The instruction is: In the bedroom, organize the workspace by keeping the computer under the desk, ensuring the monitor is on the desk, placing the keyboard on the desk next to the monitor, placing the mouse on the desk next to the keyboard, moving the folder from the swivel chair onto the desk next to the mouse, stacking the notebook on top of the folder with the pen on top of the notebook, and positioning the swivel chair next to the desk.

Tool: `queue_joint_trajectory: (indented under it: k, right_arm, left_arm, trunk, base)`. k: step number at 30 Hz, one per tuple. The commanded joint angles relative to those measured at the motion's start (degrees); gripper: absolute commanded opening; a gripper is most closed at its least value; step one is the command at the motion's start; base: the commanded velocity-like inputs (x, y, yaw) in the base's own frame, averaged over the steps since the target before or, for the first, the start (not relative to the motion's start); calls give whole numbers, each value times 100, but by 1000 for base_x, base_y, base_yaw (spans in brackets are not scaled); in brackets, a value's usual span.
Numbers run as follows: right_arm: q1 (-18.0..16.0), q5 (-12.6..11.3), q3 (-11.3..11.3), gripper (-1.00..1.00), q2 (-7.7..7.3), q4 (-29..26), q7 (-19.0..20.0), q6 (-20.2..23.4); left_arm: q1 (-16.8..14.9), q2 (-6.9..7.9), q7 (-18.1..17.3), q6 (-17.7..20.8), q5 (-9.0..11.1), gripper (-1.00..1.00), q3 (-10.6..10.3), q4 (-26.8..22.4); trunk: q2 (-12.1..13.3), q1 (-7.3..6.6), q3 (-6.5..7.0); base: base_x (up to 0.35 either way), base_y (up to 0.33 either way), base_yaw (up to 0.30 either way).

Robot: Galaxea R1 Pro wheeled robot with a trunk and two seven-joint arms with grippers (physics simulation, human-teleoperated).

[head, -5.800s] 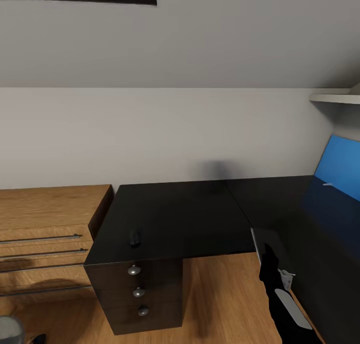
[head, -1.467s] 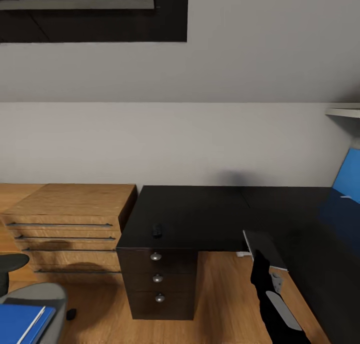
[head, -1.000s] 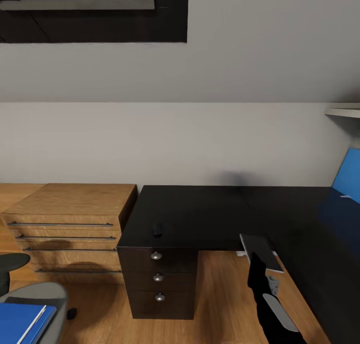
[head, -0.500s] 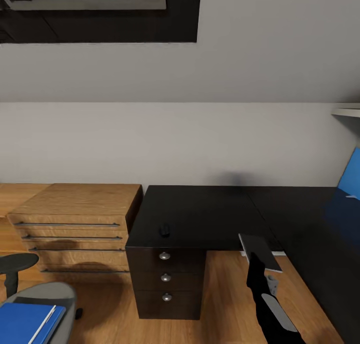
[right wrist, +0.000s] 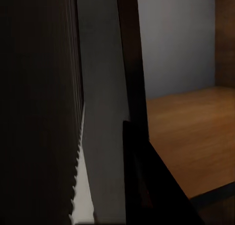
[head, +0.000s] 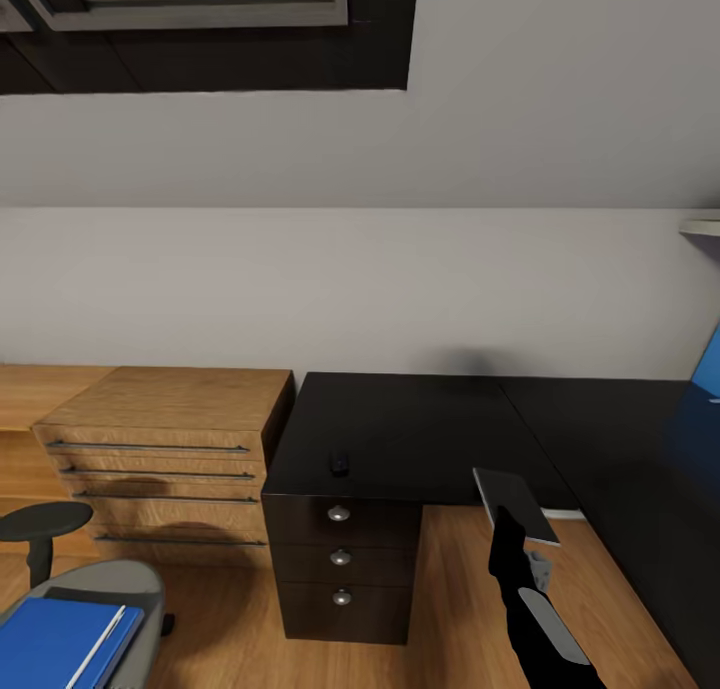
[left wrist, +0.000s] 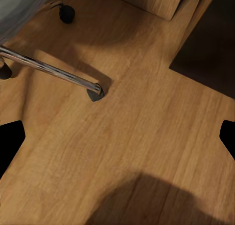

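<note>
My right gripper (head: 507, 525) is shut on the near edge of the dark grey notebook (head: 513, 500), holding it just off the front edge of the black desk (head: 420, 429). Its wire spiral and white page edges (right wrist: 77, 176) show in the right wrist view, beside a dark finger (right wrist: 142, 186). The small black mouse (head: 340, 461) lies on the desk above the drawer unit (head: 340, 569). At the lower left, the swivel chair (head: 130, 589) carries the blue folder (head: 50, 644) with the pale pen (head: 100, 646) on it. My left gripper (left wrist: 117, 137) is open above the wooden floor, near the chair's chrome leg (left wrist: 49, 68).
A light wooden chest of drawers (head: 160, 439) stands against the desk's left side. A blue wall panel (head: 712, 364) shows at the right edge, over the desk's right wing. The chair's black armrest (head: 45, 522) rises in front of the chest. Open wooden floor (head: 450, 599) lies before the drawer unit.
The camera has moved, shifting the whole scene to the right: more of the chair, folder and chest show, less of the blue panel. The notebook stays in my right gripper.
</note>
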Motion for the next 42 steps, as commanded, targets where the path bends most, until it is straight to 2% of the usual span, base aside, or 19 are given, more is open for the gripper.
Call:
queue_joint_trajectory:
  k: [1,15,29,36,42]
  right_arm:
    - [-3,-60,-6,-100,5,1,31,-4]
    - [-3,-55,14,-100,3,1,32,1]
    - [-3,-4,302,-100,-31,-2,32,22]
    - [-3,362,322,-100,-29,3,27,23]
    - [-3,474,317,-100,-10,9,22,23]
  left_arm:
    - [-5,2,-28,-19,62,100,-44,8]
    - [-5,-3,-28,-21,62,100,-44,8]
    - [-5,-5,-28,-22,62,100,-44,8]
    - [-5,-4,-28,-22,62,100,-46,8]
    - [-5,0,-35,-17,55,100,-52,8]
  trunk:
    - [-3,0,-3]
    - [-3,0,25]
    - [-3,0,26]
    - [-3,0,26]
    - [-3,0,26]
  base:
    - [0,1,94]
    - [0,0,99]
    - [0,0,11]
    - [0,0,0]
    - [98,0,0]
